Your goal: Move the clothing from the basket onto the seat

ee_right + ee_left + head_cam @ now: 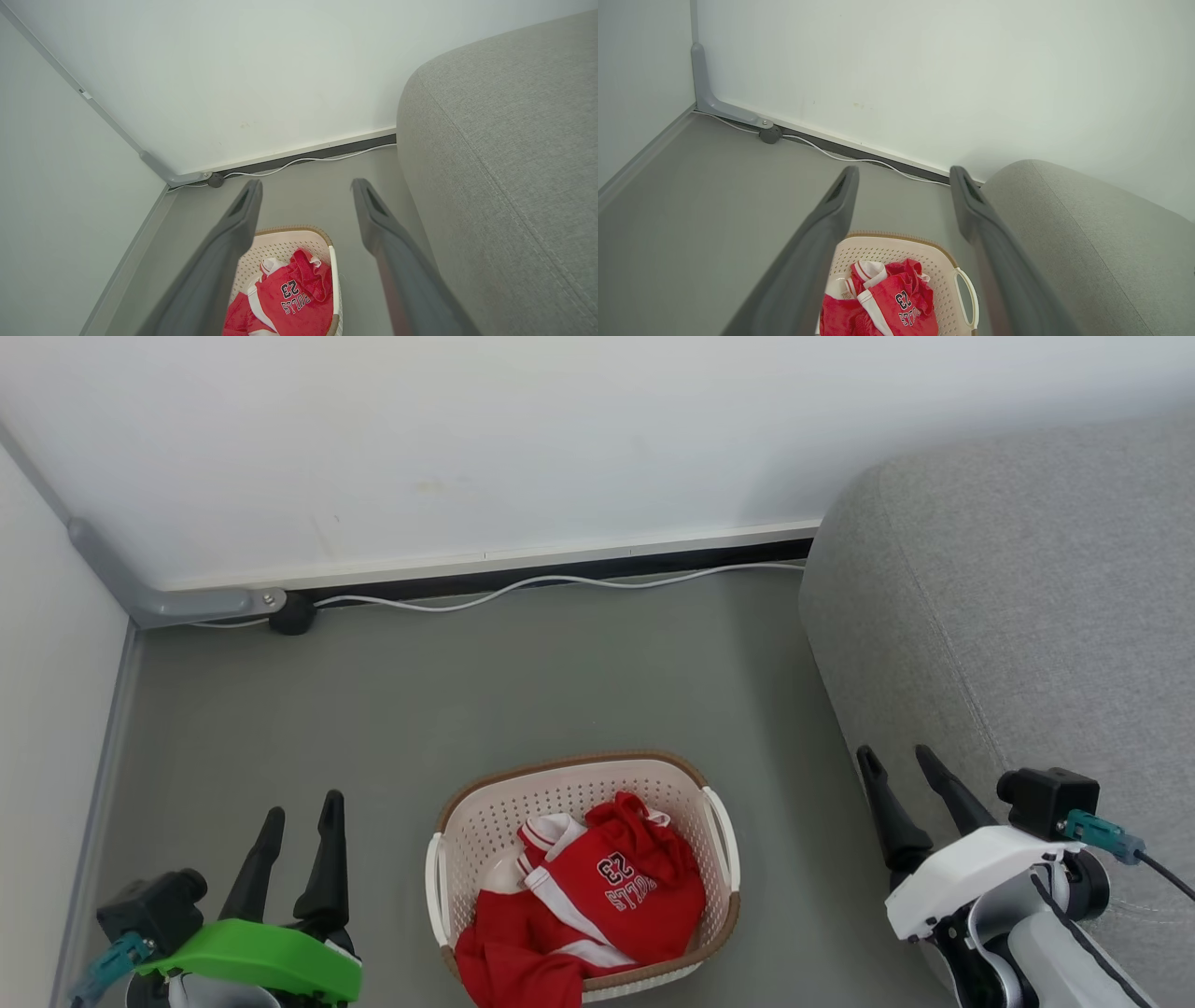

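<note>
Red clothing (597, 896) with white stripes and a "BULLS 23" print lies heaped in the cream basket (485, 817) on the grey floor, spilling over its near rim. The same clothing (887, 303) and basket (948, 275) appear low in the left wrist view; clothing (289, 298) and basket (280, 242) also sit low in the right wrist view. My left gripper (301, 807) stands open left of the basket, empty. My right gripper (896, 756) is open and empty, right of the basket, against the grey seat (1027, 616). The seat (1087, 242) (504, 163) bulks at the right of both wrist views.
A white wall runs across the back, with a dark baseboard and a white cable (523, 588) along the floor. A grey conduit (177, 602) ends at a dark round fitting (292, 613). A second wall closes in the left side. Open floor lies between basket and back wall.
</note>
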Controlling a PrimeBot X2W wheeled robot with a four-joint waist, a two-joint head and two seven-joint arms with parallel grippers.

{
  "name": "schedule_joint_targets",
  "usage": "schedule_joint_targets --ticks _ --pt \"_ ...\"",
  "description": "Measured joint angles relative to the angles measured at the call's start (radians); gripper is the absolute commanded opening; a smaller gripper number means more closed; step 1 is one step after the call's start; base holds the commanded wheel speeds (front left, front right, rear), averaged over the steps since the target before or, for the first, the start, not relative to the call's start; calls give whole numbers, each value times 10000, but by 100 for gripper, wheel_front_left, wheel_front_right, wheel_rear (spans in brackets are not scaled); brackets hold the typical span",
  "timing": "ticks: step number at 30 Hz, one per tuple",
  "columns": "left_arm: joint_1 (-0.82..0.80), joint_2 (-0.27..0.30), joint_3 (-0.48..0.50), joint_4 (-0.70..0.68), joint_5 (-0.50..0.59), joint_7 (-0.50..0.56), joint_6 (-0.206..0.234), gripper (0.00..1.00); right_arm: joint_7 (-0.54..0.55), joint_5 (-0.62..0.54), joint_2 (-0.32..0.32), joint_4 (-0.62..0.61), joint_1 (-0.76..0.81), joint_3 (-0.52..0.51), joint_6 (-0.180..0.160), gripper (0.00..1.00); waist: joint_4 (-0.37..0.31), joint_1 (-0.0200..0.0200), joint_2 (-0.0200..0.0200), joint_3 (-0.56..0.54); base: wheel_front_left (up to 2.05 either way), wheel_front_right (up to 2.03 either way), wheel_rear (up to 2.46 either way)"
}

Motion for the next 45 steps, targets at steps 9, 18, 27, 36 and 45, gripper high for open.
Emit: schedule_joint_targets --ticks 9,18,27,36,45 --pt "140 0 -144 -209 1160 -299 -2 100 -290 -1174 -173 -92 -115 512 -203 100 -79 0 0 120 0 0 0" --pt "149 0 -299 -422 2199 -604 -12 100 -593 -2184 -297 -215 -173 945 -311 100 -112 0 0 264 0 0 0" --pt "221 0 -389 -742 3400 -915 -42 100 -907 -3369 -550 -512 -384 1340 -562 100 -118 0 0 603 0 0 0" --pt "215 0 -397 -963 3774 -1001 -56 100 -1014 -3689 -564 -876 -597 1110 -639 100 -156 0 0 1196 0 0 0" --pt "-245 0 -472 -1135 3858 -1001 -123 100 -1020 -3693 -583 -1285 -1070 522 -640 100 -204 0 0 2177 0 0 0"
